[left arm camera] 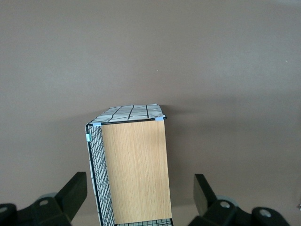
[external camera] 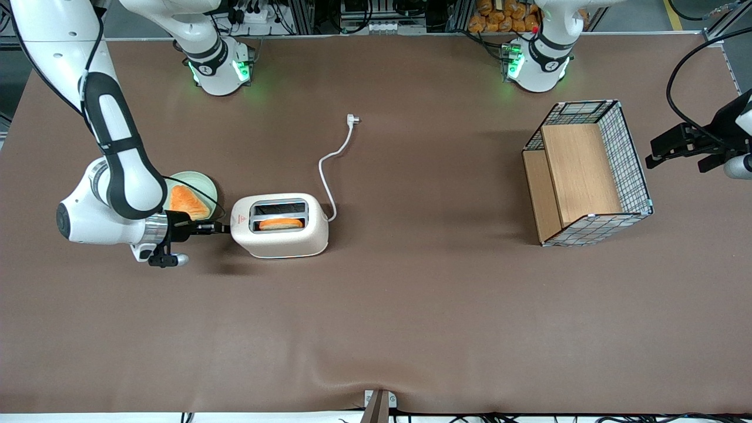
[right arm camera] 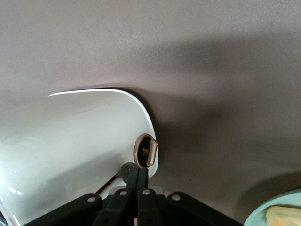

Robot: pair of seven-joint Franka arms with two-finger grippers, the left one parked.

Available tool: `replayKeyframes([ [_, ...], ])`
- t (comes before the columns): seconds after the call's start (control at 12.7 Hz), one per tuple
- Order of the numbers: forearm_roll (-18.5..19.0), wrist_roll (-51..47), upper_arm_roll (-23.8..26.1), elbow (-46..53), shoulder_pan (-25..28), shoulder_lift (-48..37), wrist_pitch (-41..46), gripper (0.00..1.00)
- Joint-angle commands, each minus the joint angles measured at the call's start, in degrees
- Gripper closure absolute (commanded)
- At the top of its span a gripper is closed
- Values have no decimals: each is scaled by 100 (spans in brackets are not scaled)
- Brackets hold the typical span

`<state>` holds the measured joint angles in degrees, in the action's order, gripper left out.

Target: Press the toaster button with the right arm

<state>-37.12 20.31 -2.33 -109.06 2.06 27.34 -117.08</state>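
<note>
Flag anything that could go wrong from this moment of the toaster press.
The gripper, fingers shut, sits at the toaster's short end, just beside the small button; a slight offset could slide it off the knob. Pushing sideways might shove the toaster along the table. The plate of bread lies close by the wrist.

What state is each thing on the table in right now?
toaster: upright, one slice sitting in the slot nearer the front camera.
button: at the toaster's short end, fingertips right by it.
right arm's gripper: shut, at the toaster's short end.
plug: loose on the table, unplugged.
plate: holds an orange slice.
wire basket: tipped on its side.
</note>
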Motion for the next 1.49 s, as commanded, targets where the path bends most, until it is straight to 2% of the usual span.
replayKeyframes([
  [0.0,-138,281,13,-45,41,237,-281,100],
  [0.71,-120,562,-4,25,-99,228,-237,100],
  [1.18,-33,492,-31,482,-258,228,387,100],
  [1.26,-33,474,-40,543,-258,237,431,94],
  [1.41,2,465,-48,605,-276,237,501,1],
])
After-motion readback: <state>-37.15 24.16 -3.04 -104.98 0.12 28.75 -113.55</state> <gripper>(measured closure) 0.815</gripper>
